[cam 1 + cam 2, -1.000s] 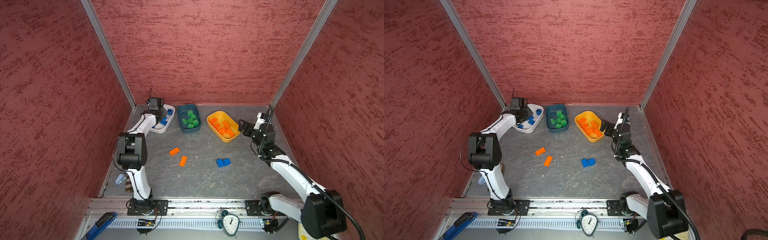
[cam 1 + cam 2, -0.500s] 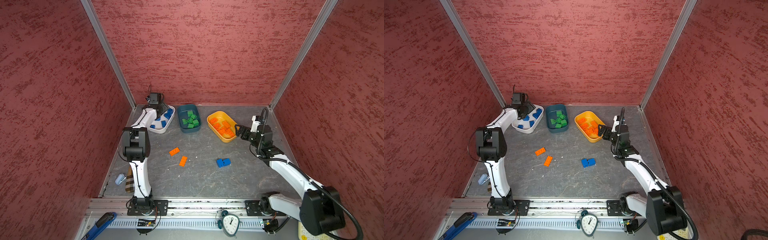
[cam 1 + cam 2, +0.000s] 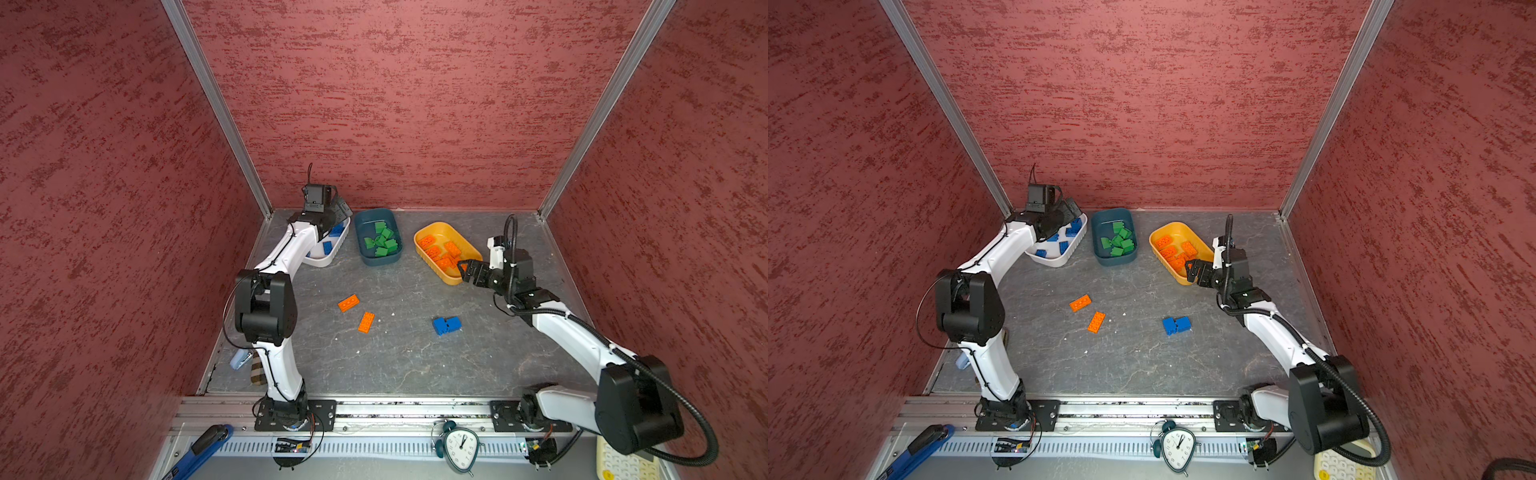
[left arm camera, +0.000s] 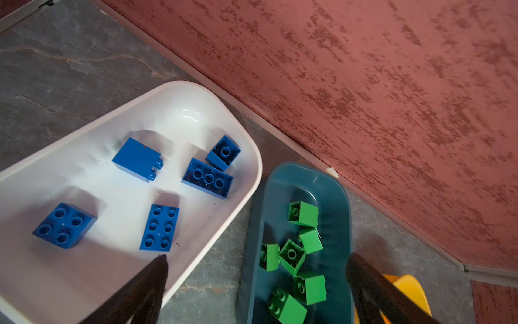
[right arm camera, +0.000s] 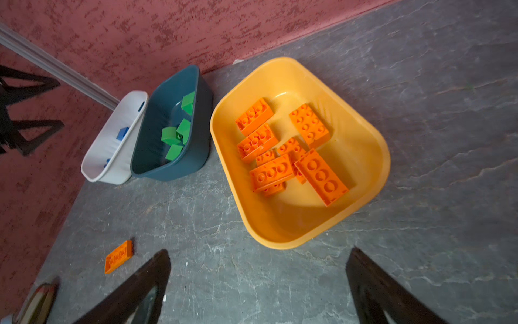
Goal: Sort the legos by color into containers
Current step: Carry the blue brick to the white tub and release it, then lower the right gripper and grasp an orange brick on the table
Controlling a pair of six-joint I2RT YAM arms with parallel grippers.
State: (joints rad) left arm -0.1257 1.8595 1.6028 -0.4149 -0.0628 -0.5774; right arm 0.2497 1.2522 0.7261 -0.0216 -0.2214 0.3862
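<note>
Left hand now gapes above white tub; right hand stays wide.

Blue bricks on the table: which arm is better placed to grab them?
Right, likely: the right tool, open, sits nearer the blue bricks than the left tool over the white tub.

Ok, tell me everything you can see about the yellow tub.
The yellow tub is a shallow rounded-rectangle container of smooth, glossy plastic with sloping walls. It sits upright on the gray stone-look table at the back, right of the dark teal tub with a narrow gap between. Inside lie only flat orange bricks, several, some overlapping. The open right gripper hangs by its near end without visibly touching it.
</note>
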